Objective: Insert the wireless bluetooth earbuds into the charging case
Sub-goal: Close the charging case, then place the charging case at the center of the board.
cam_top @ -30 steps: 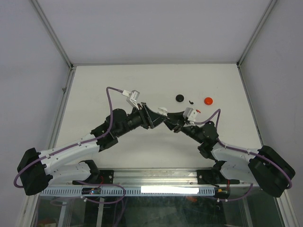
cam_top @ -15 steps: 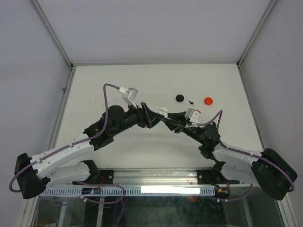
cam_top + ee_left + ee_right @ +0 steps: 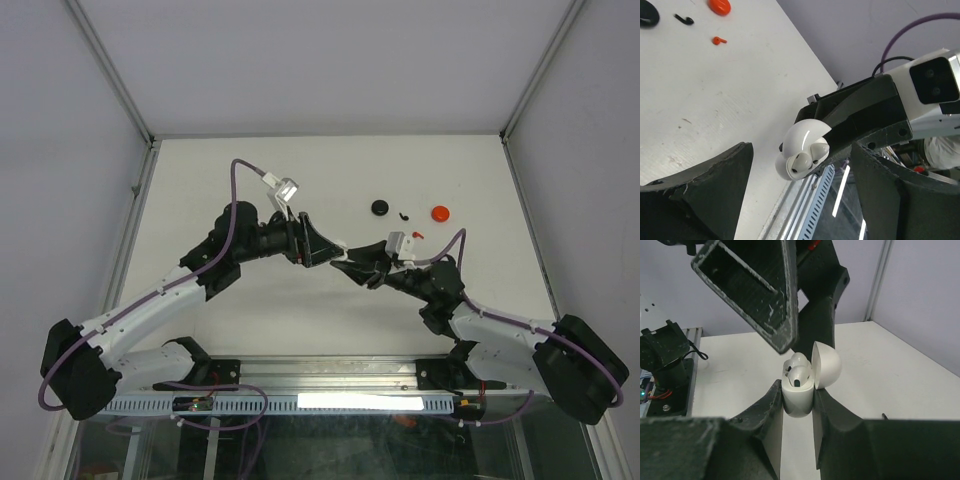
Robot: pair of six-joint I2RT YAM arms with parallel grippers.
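My right gripper (image 3: 798, 390) is shut on the base of a white charging case (image 3: 799, 396) and holds it above the table. Its lid (image 3: 826, 365) is open. Two white earbuds (image 3: 797, 371) sit inside the case. The case also shows in the left wrist view (image 3: 801, 145) and in the top view (image 3: 343, 263). My left gripper (image 3: 801, 172) is open and empty, with its fingers on either side of the case and apart from it. A black earbud (image 3: 684, 20) and a red earbud (image 3: 717, 40) lie loose on the table. No lavender earbud is in view.
A black round case (image 3: 380, 207) and a red round case (image 3: 439, 212) lie at the back right of the table, with the black earbud (image 3: 403, 216) and the red earbud (image 3: 417, 235) beside them. The two grippers meet at mid-table (image 3: 200, 180).
My right gripper has carried the white case slightly nearer. My left arm has raised its elbow and its gripper has followed the case.
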